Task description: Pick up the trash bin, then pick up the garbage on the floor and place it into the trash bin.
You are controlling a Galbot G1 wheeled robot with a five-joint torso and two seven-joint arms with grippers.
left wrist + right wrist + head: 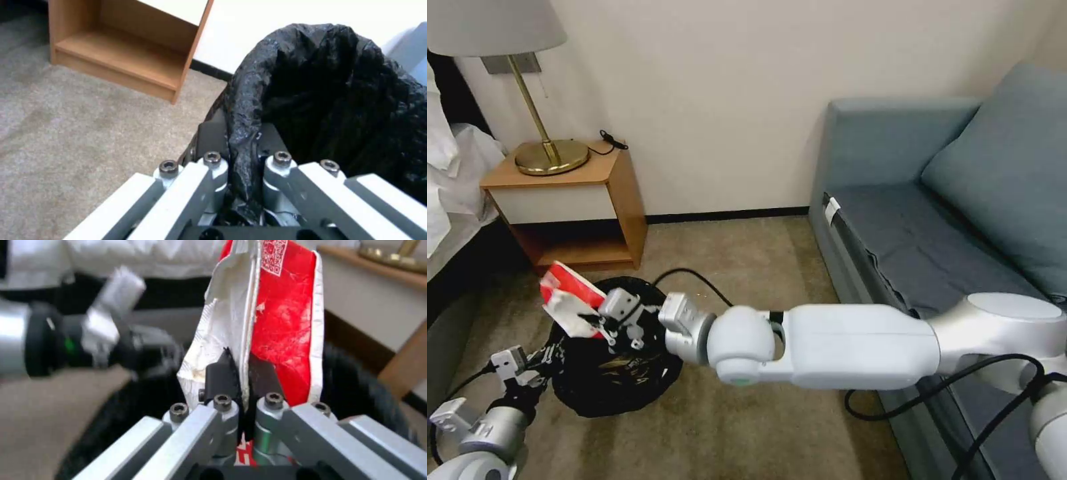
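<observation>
One blue-grey fabric sofa [934, 220] fills the right side of the room, and one light-wood nightstand [570, 200] stands against the wall on the left with one brass-footed table lamp [544, 143] on its top. On the beige carpet [747, 413] before the nightstand is one low round trash bin lined with crinkly black plastic [610, 377]. The left gripper [242, 146] has its jaws pressed together on the bin's bagged rim at the near left edge. The right gripper [240, 373], reaching across from the right, hangs above the bin's mouth, its jaws pinching one crumpled red-and-white packet [568, 300], which sticks up and leftward over the bin's far left rim.
</observation>
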